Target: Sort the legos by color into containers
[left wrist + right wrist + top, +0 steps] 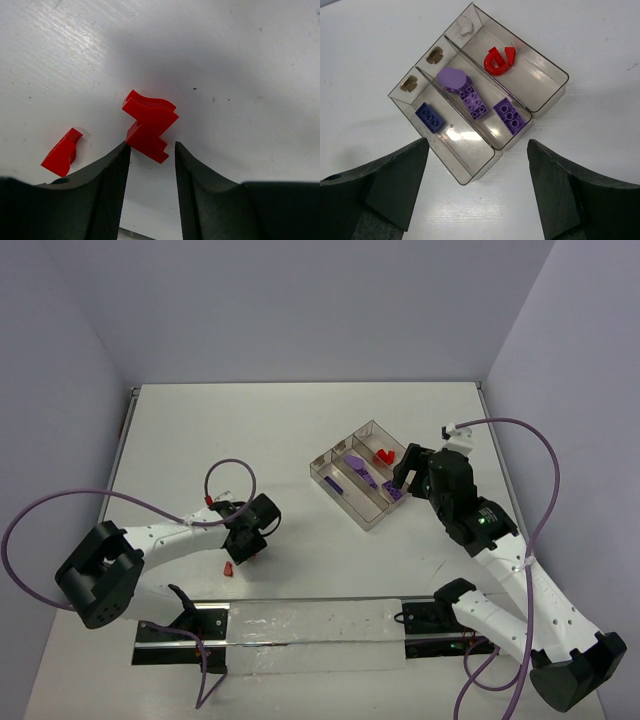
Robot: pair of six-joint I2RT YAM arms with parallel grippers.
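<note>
Left gripper (243,552), top view: low over the table (200,430), left of centre, well apart from the tray (340,443). Red wedge (229,568) loose on the table just beside it, on the near side. Right gripper (403,478): hangs at the tray's right edge, jaws spread wide, nothing between them. Tray: sits right of centre, turned at an angle, three long compartments side by side.

Left wrist view: jaws part-way in, straddling the near end of a stepped red brick (150,120) lying on the table. One finger (107,190) touching the brick's corner; other finger (200,190) just beside it, thin sliver of table showing between. Can't tell whether that is a real pinch or only a near one. Red wedge off to one side, outside the jaws, apart from the brick.

Right wrist view: fingers (380,190) spread wide, either side of the tray's near corner, holding nothing. Far compartment: red curved pieces (499,61), touching each other. Middle compartment, three purple ones: round-topped piece (454,79), studded plate (472,100) touching it, square brick (509,115) nearer this end. Remaining compartment, on the other side: one dark blue-purple brick (430,117), alone.
</note>
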